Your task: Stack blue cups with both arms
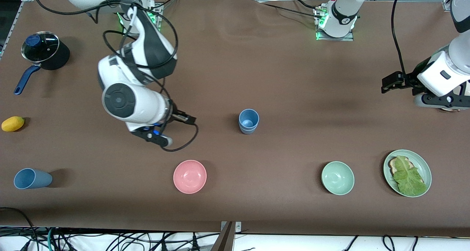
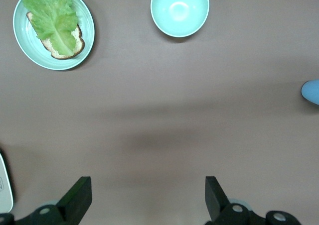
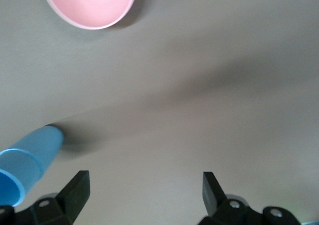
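Stacked cups (image 1: 248,121): mid-table, upright, two blue cups nested, one rim showing just below the other. In the right wrist view the same pair (image 3: 27,160) shows as a brighter cup sitting inside a slightly paler outer one. Nothing grips them; they stand free on the brown table (image 1: 293,78).

Third blue cup (image 1: 32,178): alone near the front camera edge, at the right arm's end of the table, well apart from the stack. It looks tipped on its side, mouth toward the table end, though the angle makes that hard to confirm.

Judgement on progress: one stacking step appears done. If the third cup counts, it is not yet collected; otherwise the task reads as finished.

Right gripper (image 1: 161,135): up in the air over bare table, between the stack and the right arm's end, jaws spread wide and empty (image 3: 142,197). The pink bowl (image 1: 190,176) lies nearer the front camera than the spot below it.

Left gripper (image 2: 147,200): released, jaws wide, nothing between them, over bare table at the left arm's end. The arm waits.

Other items, untouched: green bowl (image 1: 337,178); green plate (image 1: 426,170) carrying bread with a lettuce leaf (image 1: 409,177); black pot (image 1: 44,51) with glass lid and blue handle; a lemon (image 1: 13,123).
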You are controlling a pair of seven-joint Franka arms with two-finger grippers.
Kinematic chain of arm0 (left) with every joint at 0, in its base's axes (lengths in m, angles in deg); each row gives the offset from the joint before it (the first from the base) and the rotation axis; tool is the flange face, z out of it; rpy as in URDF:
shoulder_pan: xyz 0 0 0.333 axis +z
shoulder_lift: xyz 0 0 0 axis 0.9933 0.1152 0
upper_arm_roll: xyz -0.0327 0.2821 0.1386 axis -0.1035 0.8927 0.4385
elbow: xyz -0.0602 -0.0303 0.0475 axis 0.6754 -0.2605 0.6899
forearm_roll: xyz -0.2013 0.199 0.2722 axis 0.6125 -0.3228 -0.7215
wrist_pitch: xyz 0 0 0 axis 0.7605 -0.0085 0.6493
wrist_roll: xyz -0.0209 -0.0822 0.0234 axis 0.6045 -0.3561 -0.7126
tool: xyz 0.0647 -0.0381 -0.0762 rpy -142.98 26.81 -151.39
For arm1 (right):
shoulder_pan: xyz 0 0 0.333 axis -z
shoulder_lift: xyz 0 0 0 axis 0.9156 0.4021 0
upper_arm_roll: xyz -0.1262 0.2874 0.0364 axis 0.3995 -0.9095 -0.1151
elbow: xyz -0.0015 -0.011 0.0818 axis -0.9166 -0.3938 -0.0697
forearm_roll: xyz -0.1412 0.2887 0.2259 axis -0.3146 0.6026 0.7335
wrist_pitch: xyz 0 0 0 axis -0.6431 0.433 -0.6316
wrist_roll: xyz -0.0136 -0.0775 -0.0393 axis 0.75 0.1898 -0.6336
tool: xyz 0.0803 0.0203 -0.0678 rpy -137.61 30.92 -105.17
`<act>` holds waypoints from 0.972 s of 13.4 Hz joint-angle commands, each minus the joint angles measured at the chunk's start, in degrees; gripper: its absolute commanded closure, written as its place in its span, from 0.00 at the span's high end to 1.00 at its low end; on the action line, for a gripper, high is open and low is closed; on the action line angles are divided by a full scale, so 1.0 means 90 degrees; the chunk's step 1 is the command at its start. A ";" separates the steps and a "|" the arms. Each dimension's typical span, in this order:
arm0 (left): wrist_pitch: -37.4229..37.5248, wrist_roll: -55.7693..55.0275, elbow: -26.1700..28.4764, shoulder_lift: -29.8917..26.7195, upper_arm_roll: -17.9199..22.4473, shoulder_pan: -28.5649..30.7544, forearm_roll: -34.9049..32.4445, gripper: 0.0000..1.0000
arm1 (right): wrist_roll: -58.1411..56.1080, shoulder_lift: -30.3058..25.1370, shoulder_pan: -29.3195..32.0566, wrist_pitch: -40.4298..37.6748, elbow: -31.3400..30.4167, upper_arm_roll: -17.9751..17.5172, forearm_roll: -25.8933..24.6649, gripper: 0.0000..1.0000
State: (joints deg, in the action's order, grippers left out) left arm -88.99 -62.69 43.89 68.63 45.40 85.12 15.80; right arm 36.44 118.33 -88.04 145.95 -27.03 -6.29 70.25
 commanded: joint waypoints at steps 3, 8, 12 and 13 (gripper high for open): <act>-0.0454 -0.0079 0.0738 -0.0575 -0.0088 -0.0065 0.0021 1.00 | -0.1207 -0.0746 -0.0025 -0.0477 -0.0687 0.0738 -0.0020 1.00; -0.0444 -0.0079 0.0699 -0.0555 -0.0186 -0.0065 0.0031 1.00 | -0.2884 -0.1223 0.0656 -0.0773 -0.1143 0.1111 -0.0079 1.00; -0.0434 -0.0040 0.0670 -0.0555 -0.0195 -0.0075 0.0041 1.00 | -0.4212 -0.2804 0.1409 0.0232 -0.3008 0.0937 -0.0594 1.00; -0.0434 -0.0040 0.0660 -0.0555 -0.0195 -0.0075 0.0041 1.00 | -0.4400 -0.3146 0.1614 0.0253 -0.3224 0.0742 -0.0761 1.00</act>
State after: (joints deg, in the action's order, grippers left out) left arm -92.26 -63.15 48.69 65.03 43.75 84.44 15.80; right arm 0.33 100.30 -76.00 144.99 -45.57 3.88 66.30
